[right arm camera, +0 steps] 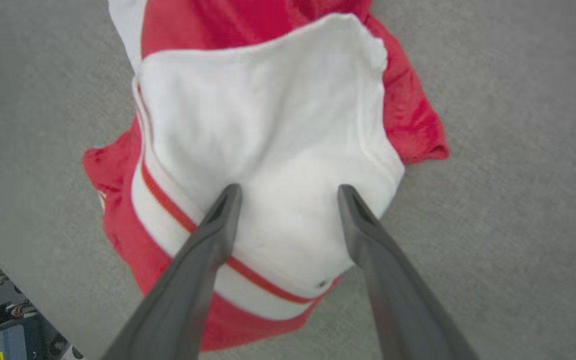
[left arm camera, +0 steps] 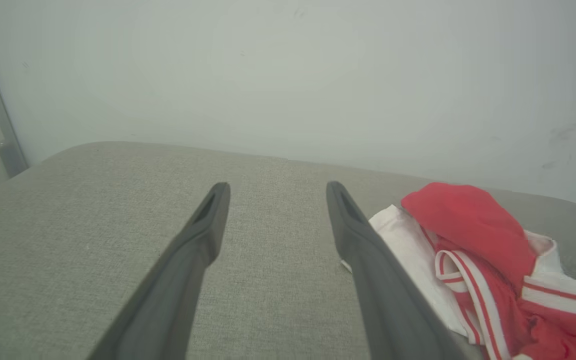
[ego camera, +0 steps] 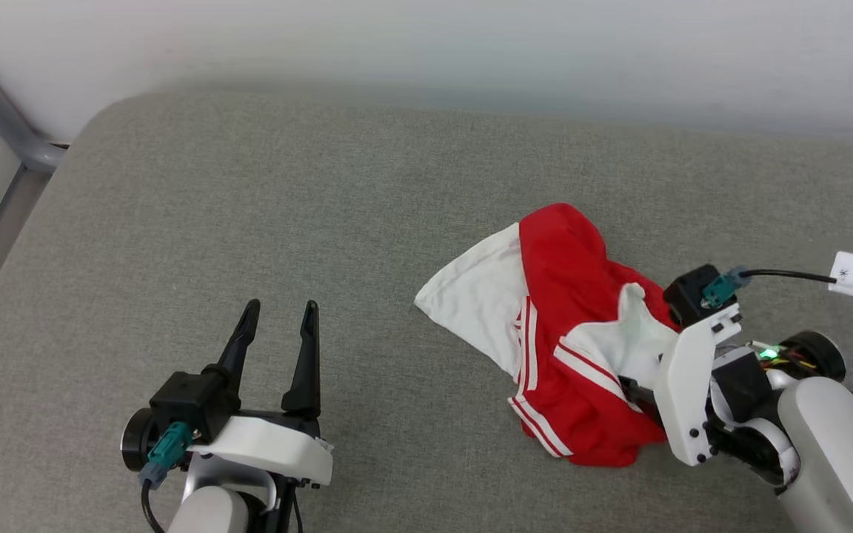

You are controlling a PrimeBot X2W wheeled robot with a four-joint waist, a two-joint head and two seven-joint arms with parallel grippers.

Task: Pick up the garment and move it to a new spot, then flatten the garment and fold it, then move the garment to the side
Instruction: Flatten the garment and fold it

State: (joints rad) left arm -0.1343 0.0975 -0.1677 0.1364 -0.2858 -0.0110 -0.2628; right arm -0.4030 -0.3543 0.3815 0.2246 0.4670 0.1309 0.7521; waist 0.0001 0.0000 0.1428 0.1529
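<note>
Grey fabric surface (ego camera: 323, 222) runs to a pale wall (ego camera: 471, 44) at the top of the head view. One garment (ego camera: 574, 326) lies crumpled right of centre, its lower right part hidden by the right arm's white wrist housing (ego camera: 686, 385). At lower left, the left gripper (ego camera: 282, 305) is spread and empty.

From the left wrist, two fingers stand apart over bare fabric, and the garment is cut off at lower right.

From the right wrist, the right gripper (right arm camera: 289, 189) is spread wide over a white panel. Whether its tips touch the cloth is unclear.
</note>
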